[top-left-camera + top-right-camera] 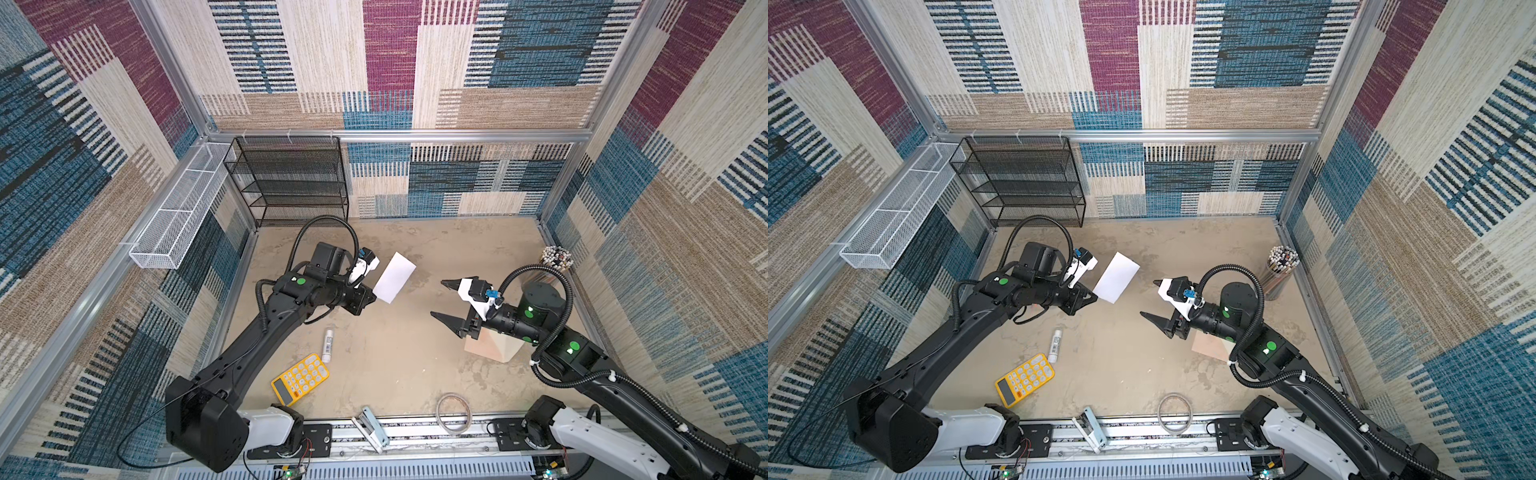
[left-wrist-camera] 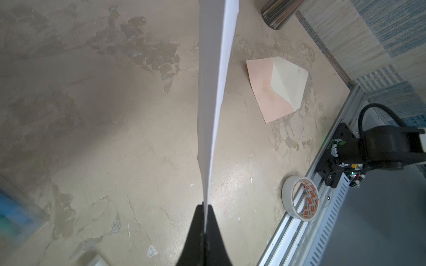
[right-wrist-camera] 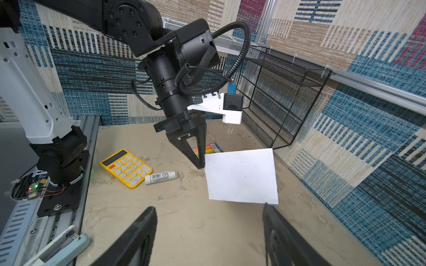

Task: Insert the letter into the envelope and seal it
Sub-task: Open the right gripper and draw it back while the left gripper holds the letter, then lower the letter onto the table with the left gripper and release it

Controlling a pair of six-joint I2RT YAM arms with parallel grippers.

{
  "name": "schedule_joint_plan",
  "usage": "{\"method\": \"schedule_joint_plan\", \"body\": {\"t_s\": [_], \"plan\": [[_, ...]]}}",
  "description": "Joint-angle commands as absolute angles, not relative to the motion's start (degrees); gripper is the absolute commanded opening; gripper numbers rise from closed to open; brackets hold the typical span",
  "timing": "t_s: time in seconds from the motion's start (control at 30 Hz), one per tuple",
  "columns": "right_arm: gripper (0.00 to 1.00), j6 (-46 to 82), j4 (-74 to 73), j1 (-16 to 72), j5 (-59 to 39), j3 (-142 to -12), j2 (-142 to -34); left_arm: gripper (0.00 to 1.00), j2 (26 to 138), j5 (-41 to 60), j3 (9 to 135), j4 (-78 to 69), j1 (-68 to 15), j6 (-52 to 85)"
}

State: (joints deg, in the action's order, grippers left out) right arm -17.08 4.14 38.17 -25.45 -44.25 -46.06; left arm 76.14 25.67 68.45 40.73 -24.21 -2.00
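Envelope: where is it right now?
The envelope lies on the table, on the right side in both top views. It is partly under the right arm, between the pencil cup and the tape roll.

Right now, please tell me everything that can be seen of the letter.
The letter is a thin white rectangular sheet, paper by its look, nearly flat. The face toward the right wrist camera is plain, with a few tiny dark specks; no border shows. The left tool, shut on it near one corner, holds it tilted in the air above the table. Nothing else touches it: the open right tool stands apart from it.
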Motion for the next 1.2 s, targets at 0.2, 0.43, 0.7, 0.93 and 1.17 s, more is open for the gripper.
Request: {"method": "schedule_joint_plan", "body": {"t_s": [0.2,0.43,0.7,0.93,1.17], "plan": [[0.73,-9.45,-2.12,38.21,-25.72,-40.54,-46.92,0.00,81.25,27.42,69.49,37.85,-19.80,7.71],[0.72,-4.38,-4.77,38.18,-25.22,-38.85,-48.65,0.00,88.49,30.53,70.48,35.74,-16.84,11.70],[0.71,-1.26,-6.14,38.16,-23.15,-37.44,-49.48,0.00,97.70,35.70,72.32,32.97,-13.42,14.40],[0.71,-0.05,-6.77,38.16,-22.86,-37.35,-51.59,0.00,105.08,38.45,74.66,31.71,-10.34,16.18],[0.71,-0.16,-6.86,38.22,-21.96,-37.79,-52.73,0.00,109.29,35.64,74.25,34.29,-7.74,16.75]]}}
